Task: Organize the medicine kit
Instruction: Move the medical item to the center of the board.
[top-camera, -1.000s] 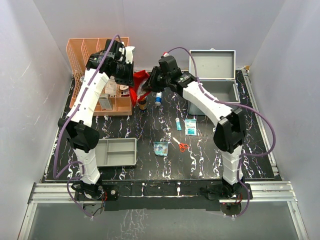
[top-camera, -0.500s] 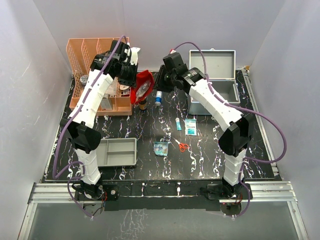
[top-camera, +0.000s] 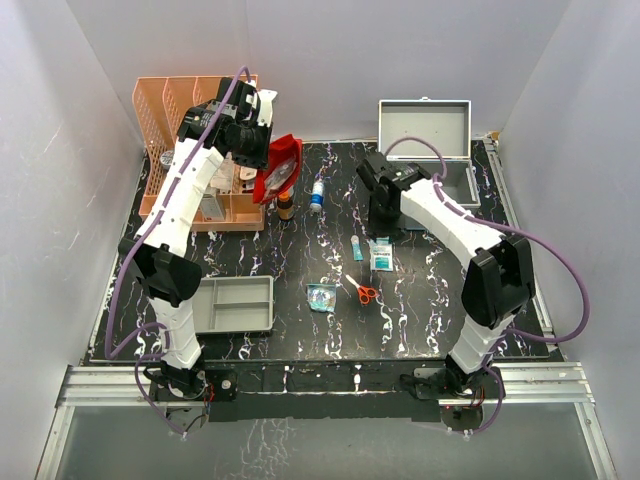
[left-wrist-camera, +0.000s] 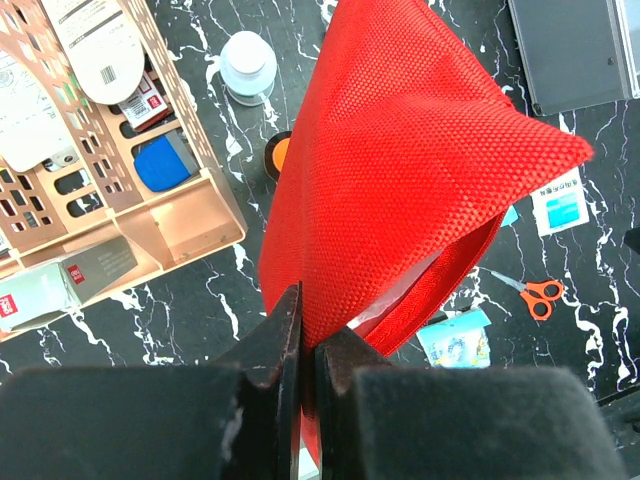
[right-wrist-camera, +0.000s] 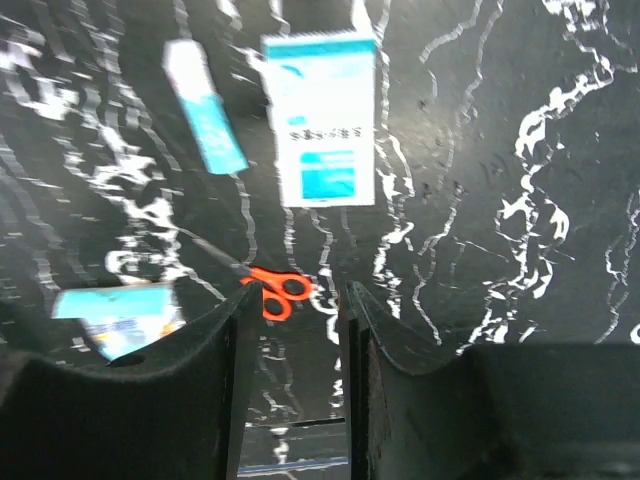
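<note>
My left gripper (top-camera: 262, 165) is shut on a red fabric pouch (top-camera: 277, 170) and holds it in the air beside the peach basket (top-camera: 190, 100); in the left wrist view the pouch (left-wrist-camera: 400, 170) hangs from my jaws, its mouth partly open. My right gripper (top-camera: 384, 222) is open and empty above the table. In the right wrist view a white and teal sachet (right-wrist-camera: 320, 118), a teal tube (right-wrist-camera: 204, 108), orange-handled scissors (right-wrist-camera: 276, 291) and a blue packet (right-wrist-camera: 118, 316) lie below. The open grey case (top-camera: 425, 150) stands at the back right.
A white bottle (top-camera: 317, 192) and a brown bottle with an orange cap (top-camera: 285, 207) stand near the pouch. The peach basket holds boxes and packets. A grey tray (top-camera: 235, 303) sits at the front left.
My right gripper has let go of the red pouch and swung right and forward to above the sachet. My left gripper has kept hold of the pouch, which now hangs from it alone.
</note>
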